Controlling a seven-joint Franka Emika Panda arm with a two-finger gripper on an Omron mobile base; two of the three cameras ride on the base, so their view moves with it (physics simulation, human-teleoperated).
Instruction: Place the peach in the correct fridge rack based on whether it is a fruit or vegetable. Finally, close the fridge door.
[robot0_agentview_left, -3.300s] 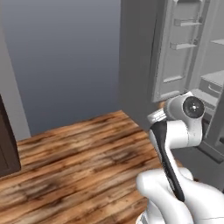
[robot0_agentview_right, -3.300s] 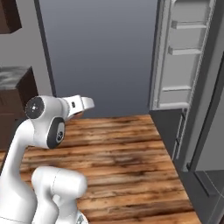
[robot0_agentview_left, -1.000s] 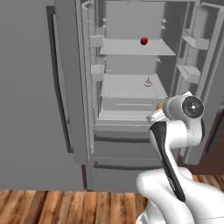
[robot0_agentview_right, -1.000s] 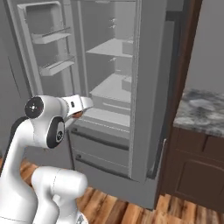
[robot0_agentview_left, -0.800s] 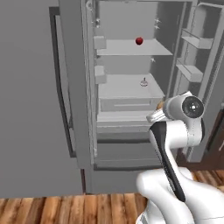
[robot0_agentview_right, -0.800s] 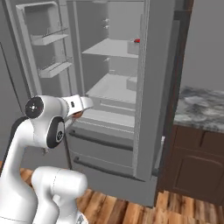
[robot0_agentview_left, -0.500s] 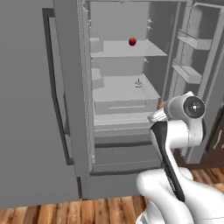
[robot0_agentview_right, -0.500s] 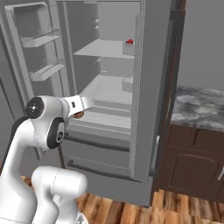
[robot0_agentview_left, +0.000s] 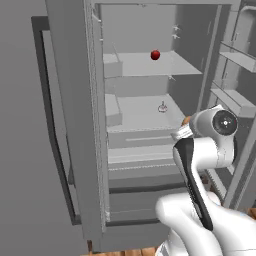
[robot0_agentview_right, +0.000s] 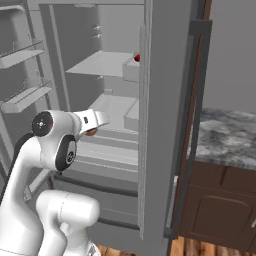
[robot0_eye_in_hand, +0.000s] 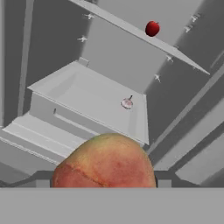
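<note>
The peach (robot0_eye_in_hand: 105, 162), orange-pink and smooth, sits large at the bottom of the hand view, held in my gripper (robot0_agentview_right: 94, 126), which is shut on it. Its fingertips are hidden behind the fruit. A sliver of the peach (robot0_agentview_left: 186, 120) shows beside the wrist, in front of the open fridge. Inside, an upper fridge rack (robot0_agentview_left: 140, 65) carries a darker red round fruit (robot0_agentview_left: 155, 54). A lower fridge rack (robot0_agentview_left: 142, 111) holds a small pale item (robot0_agentview_left: 162, 107). The hand view shows the red fruit (robot0_eye_in_hand: 152, 28) up high and the lower rack (robot0_eye_in_hand: 92, 94) straight ahead.
One fridge door (robot0_agentview_left: 70, 125) with a dark handle stands close on the left. The other open door's narrow bins (robot0_agentview_left: 235, 55) are on the right. Drawers (robot0_agentview_left: 145, 195) lie below the racks. A stone counter (robot0_agentview_right: 225, 137) over brown cabinets (robot0_agentview_right: 220, 210) flanks the fridge.
The base has driven toward the fridge, so the whole picture shifted and the open fridge now looms nearer and larger. The arm keeps its pose with the peach held.
</note>
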